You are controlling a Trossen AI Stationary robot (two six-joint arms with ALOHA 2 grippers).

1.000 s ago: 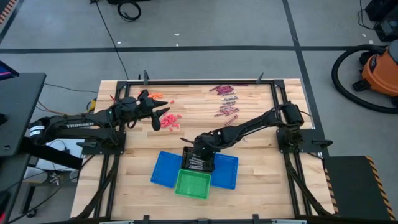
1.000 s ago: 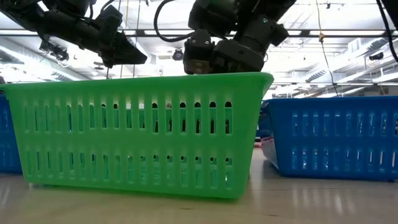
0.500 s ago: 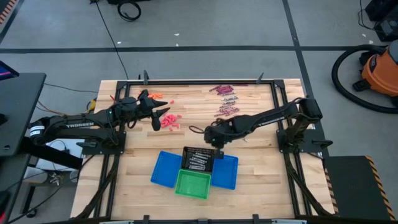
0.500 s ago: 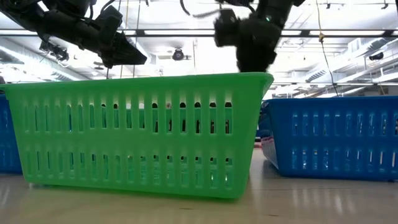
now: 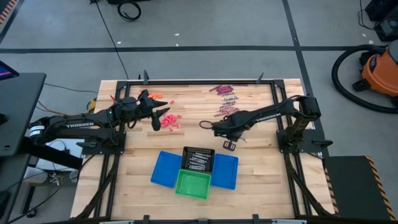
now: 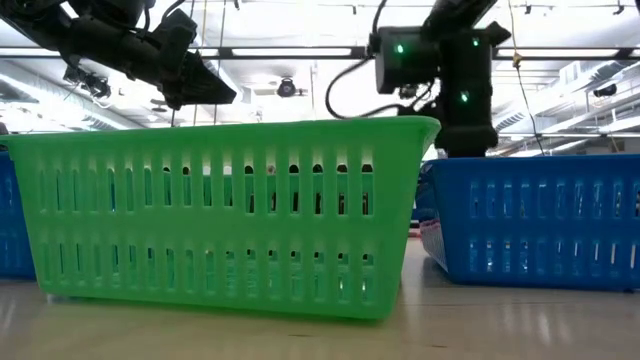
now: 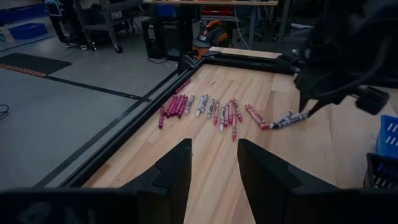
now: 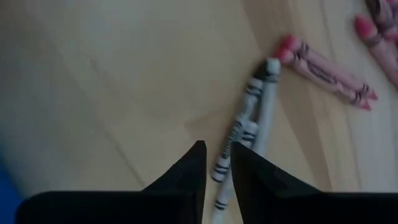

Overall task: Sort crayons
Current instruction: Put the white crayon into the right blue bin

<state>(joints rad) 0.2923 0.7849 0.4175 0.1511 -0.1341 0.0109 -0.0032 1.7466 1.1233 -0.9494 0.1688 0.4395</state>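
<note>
Crayons point(image 7: 211, 111) lie in a loose row on the surface point(image 5: 261, 186); right tool point(image 8: 214, 163) hangs just above three grey ones point(image 8: 249, 130), fingers slightly apart, empty. Left tool point(image 7: 214, 162) open, empty, over reddish crayons point(image 5: 171, 121).

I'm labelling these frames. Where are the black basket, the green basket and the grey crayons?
black basket point(image 5: 199, 159), high view, its mesh floor
green basket point(image 6: 225, 215), low view, its slotted front wall
grey crayons point(image 8: 249, 134), right wrist view, their wrapped middles
</note>
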